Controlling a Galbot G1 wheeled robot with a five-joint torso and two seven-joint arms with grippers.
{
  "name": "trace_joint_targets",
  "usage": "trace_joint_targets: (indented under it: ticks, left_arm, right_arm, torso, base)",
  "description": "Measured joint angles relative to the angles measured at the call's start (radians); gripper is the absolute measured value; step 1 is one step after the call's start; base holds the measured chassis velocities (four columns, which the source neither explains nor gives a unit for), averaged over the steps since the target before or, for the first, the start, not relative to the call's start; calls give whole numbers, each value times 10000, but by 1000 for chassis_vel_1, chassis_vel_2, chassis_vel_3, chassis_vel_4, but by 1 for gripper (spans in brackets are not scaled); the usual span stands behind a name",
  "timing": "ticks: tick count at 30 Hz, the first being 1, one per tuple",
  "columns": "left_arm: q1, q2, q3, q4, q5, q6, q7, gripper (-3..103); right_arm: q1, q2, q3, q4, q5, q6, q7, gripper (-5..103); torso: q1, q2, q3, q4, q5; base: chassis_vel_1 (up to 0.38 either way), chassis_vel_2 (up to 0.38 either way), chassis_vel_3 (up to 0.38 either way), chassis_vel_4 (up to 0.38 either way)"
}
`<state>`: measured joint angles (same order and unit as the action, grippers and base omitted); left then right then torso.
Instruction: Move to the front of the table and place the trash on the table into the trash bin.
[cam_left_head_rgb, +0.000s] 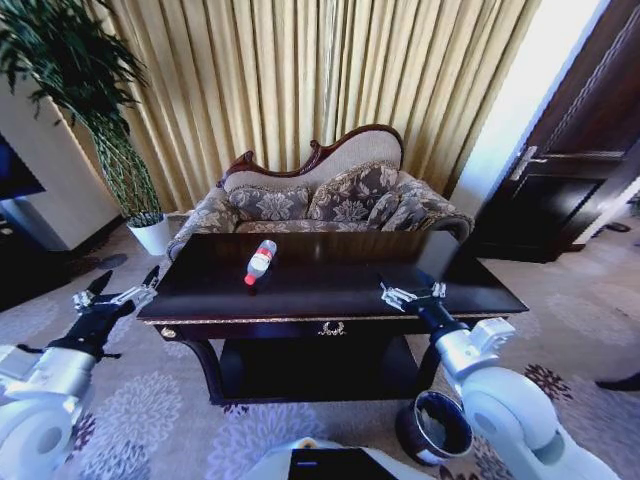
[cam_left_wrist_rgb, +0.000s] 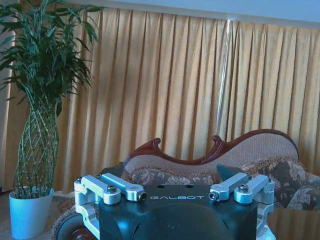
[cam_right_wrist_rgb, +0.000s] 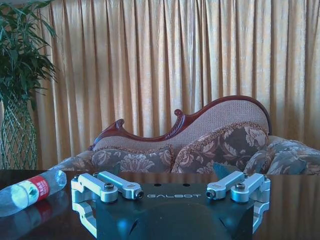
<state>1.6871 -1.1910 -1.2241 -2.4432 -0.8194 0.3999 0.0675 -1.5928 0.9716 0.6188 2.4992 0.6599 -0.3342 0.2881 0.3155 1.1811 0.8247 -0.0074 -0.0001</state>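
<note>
Bottle (cam_left_head_rgb: 260, 261) is lying on the glossy table (cam_left_head_rgb: 330, 290) before sofa (cam_left_head_rgb: 320, 200) and curtains (cam_left_head_rgb: 300, 80), bin (cam_left_head_rgb: 433, 428) sitting on carpet beneath the spread right gripper (cam_left_head_rgb: 410, 294), left gripper (cam_left_head_rgb: 118, 292) spread off the table's left end.

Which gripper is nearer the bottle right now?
Left, narrowly. The left gripper hovers off the table's left edge; the right gripper sits over its front right; the bottle lies between, left of centre.
</note>
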Motion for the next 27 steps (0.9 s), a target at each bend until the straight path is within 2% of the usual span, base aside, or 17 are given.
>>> trace_joint_targets:
  ticks: [10, 17, 21, 23, 24, 27]
  left_arm:
    - [-38, 22, 48, 52, 69, 37, -14, 100]
    - [-292, 327, 244, 285, 59, 31, -112, 100]
    - [-661, 753, 524, 526, -84, 173, -512, 100]
    - [-987, 1336, 670, 848, -312, 345, -738, 100]
    - [-987, 1336, 670, 848, -312, 345, -738, 100]
    - [-1376, 2371, 799, 1358, -793, 569, -944, 100]
  right_arm:
    - [-82, 49, -22, 4, -99, 37, 17, 100]
    - [-139, 79, -96, 7, -187, 180, 23, 100]
    - [-169, 108, -98, 4, -210, 191, 25, 100]
    - [-209, 131, -91, -3, -231, 197, 28, 100]
    - [-209, 131, -91, -3, -231, 197, 28, 100]
    - [-299, 197, -80, -29, -315, 229, 31, 100]
  torso:
    - [2, -1, 1, 0, 2]
    - [4, -2, 2, 0, 0]
    - [-1, 1, 0, 1, -1]
    - [-2, 1, 0, 0, 0]
    - [-2, 1, 0, 0, 0]
    - [0, 0, 1, 0, 1]
  base:
    - [-131, 127, 138, -129]
    - [-49, 53, 52, -49]
    - [0, 0, 0, 0]
    - [0, 0, 0, 0]
    - [0, 0, 0, 0]
    - [0, 0, 0, 0]
